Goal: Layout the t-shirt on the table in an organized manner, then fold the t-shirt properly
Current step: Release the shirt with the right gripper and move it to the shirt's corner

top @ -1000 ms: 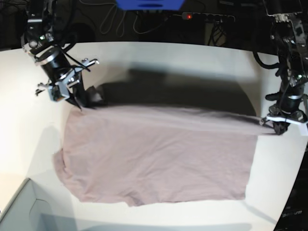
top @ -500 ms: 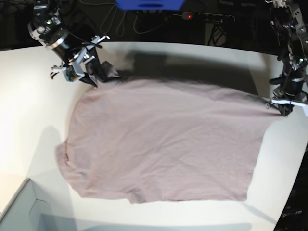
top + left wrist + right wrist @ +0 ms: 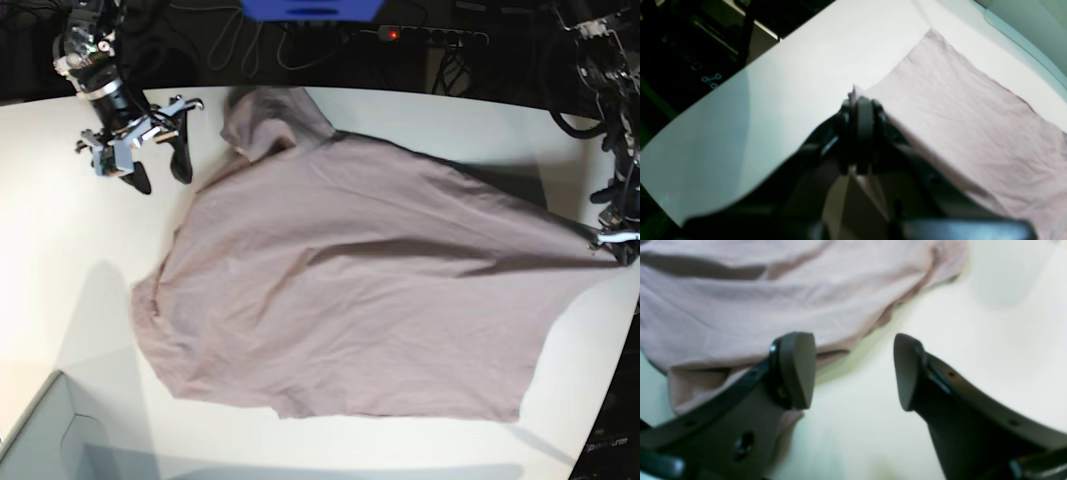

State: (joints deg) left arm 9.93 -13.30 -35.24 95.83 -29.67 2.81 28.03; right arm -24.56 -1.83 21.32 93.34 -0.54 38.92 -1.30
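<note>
One soft, wrinkled dusty-mauve cotton t-shirt [image 3: 350,290] spread across smooth matte white tabletop [image 3: 60,230]; left fingers [image 3: 860,110] pinch its corner near edge; right fingers [image 3: 800,370] apart, empty.

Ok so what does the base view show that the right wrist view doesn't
Only the base view shows the whole t-shirt spread across the table, the left end effector shut on the shirt's edge at the far side, the cables and power strip behind, and a grey box corner.

Only the right wrist view shows, close up, the gap between the right end effector pads, with nothing between them.

Both show the mauve shirt, the white table and the open right end effector beside the shirt.
</note>
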